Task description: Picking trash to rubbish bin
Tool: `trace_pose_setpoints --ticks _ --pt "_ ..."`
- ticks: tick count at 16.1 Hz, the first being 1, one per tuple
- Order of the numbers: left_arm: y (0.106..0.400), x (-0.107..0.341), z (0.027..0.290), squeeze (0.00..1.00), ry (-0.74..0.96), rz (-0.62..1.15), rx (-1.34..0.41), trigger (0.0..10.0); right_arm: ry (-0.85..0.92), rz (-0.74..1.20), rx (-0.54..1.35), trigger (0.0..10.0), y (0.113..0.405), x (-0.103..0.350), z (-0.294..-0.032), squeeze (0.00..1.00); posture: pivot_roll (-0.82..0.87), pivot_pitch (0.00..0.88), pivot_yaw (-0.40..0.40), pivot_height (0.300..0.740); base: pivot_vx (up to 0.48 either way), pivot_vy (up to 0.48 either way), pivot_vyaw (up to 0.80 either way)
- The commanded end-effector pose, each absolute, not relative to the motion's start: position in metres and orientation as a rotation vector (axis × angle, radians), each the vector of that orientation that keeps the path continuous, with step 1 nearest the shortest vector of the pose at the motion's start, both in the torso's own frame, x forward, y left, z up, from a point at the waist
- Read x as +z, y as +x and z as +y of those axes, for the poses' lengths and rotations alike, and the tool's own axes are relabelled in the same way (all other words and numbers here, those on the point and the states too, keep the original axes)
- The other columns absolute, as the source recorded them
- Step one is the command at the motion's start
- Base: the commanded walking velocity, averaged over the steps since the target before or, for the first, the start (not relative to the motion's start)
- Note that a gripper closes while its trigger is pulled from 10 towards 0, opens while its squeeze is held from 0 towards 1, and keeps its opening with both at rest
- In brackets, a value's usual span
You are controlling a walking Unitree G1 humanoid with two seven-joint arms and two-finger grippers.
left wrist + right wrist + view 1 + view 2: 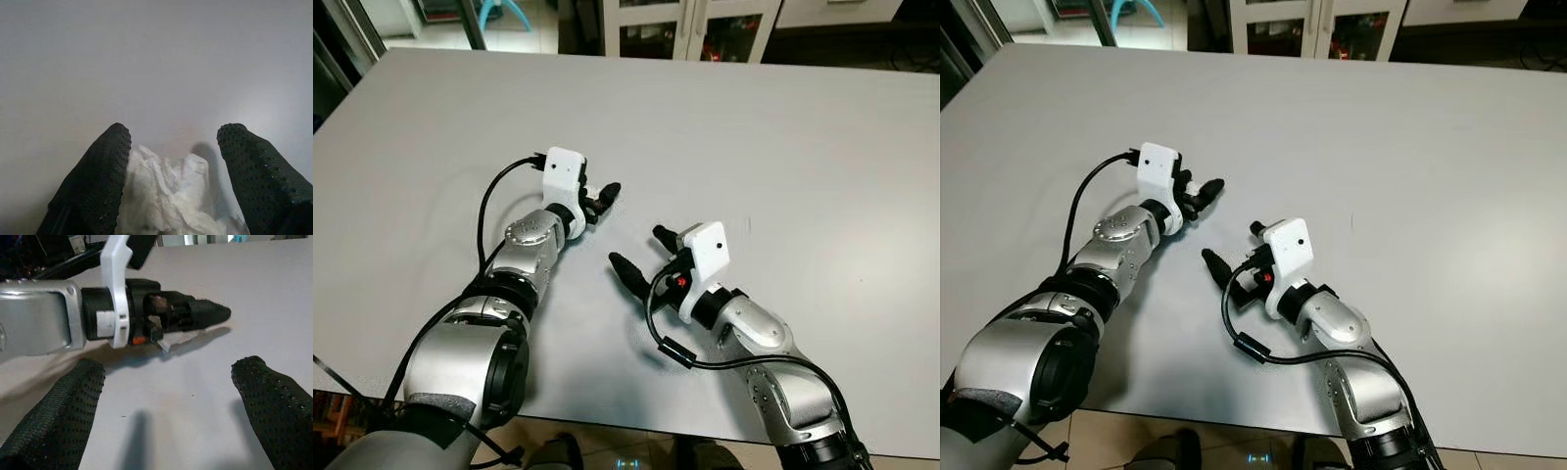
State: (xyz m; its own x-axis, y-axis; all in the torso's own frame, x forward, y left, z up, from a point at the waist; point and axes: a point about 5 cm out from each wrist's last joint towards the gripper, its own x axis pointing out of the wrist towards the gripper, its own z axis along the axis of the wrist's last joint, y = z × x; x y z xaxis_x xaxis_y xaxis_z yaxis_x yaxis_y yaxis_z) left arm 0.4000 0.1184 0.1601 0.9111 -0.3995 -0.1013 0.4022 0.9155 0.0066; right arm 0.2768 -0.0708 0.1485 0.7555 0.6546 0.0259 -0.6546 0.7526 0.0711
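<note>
Two silver arms reach over the pale grey table (783, 127). A crumpled white tissue wad (171, 196) lies on that table between the two black dotted fingers (102, 181) of the left gripper (597, 201). The fingers stand either side of it, and whether they press it yet I cannot tell; it has no clear long axis. From the right wrist view a white scrap of it (171, 340) shows under that gripper. The right gripper (641, 257), just beside the left gripper on the table, has its fingers spread wide and empty. The left arm is plainly nearer; closing should secure the wad. No writing can be read.
</note>
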Motion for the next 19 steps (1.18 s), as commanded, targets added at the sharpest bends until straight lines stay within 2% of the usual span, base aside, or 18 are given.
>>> trace_pose_setpoints --ticks 1,4,5,6,19 --pt "0.4 0.158 0.114 0.0 0.097 0.123 -0.438 10.0 0.093 0.017 0.718 10.0 0.272 0.147 -0.07 0.0 -0.15 0.235 0.044 0.74 0.0 0.0 0.0" --pt "0.397 0.152 0.108 0.0 0.161 0.145 -0.461 10.0 0.098 0.018 0.715 10.0 0.272 0.148 -0.069 0.0 -0.15 0.235 0.048 0.74 0.0 0.0 0.0" --pt "0.397 0.151 0.106 0.0 0.181 0.152 -0.47 3.1 0.1 0.018 0.713 10.0 0.273 0.148 -0.069 0.0 -0.15 0.232 0.051 0.74 0.0 0.0 0.0" --pt "0.397 0.151 0.105 0.0 0.187 0.151 -0.468 0.0 0.102 0.017 0.711 10.0 0.273 0.148 -0.07 0.0 -0.15 0.23 0.051 0.74 0.0 0.0 0.0" --pt "0.39 0.133 0.108 0.0 0.19 0.18 -0.429 0.0 0.098 0.014 0.706 10.0 0.28 0.147 -0.069 0.0 -0.13 0.183 0.062 0.74 0.0 0.0 0.0"
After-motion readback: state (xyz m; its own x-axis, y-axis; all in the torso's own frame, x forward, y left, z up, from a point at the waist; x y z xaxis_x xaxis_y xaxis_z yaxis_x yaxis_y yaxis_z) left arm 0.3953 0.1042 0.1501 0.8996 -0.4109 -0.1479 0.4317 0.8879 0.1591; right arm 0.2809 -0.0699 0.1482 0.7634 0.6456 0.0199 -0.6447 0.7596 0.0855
